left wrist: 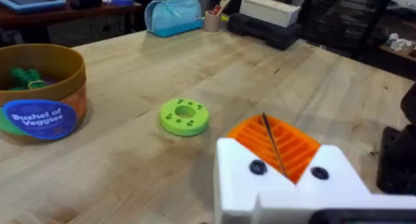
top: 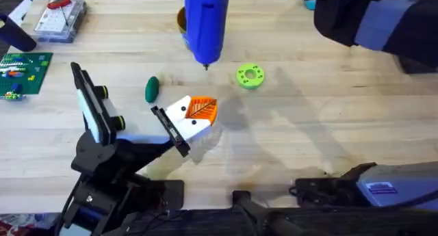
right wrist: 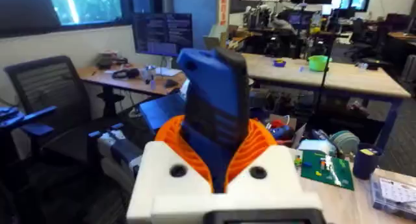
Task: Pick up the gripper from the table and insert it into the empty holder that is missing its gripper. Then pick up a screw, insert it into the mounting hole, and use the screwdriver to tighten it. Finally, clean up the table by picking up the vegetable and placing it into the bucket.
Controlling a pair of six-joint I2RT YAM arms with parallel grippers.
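Note:
The holder (top: 171, 130), a flat black bar at the tip of the left arm, carries the white gripper with orange ribbed pads, my left gripper (top: 200, 109) (left wrist: 276, 143). Its pads stand together with a thin dark line between them. Two dark round spots (left wrist: 257, 167) mark its white body. High over the far table hangs the blue screwdriver (top: 204, 24) (right wrist: 214, 113), bit pointing down, with my right gripper (right wrist: 218, 146) shut on it. The dark green vegetable (top: 151, 89) lies left of the left gripper. The bucket (left wrist: 78, 94) stands behind the screwdriver. A loose screw is out of view.
A lime-green disc with holes (top: 250, 76) (left wrist: 184, 115) lies right of the screwdriver's bit. A clear parts box (top: 60, 18) and a green circuit board (top: 24, 72) sit at the far left. The right arm (top: 363, 17) crosses the upper right, dark and blurred.

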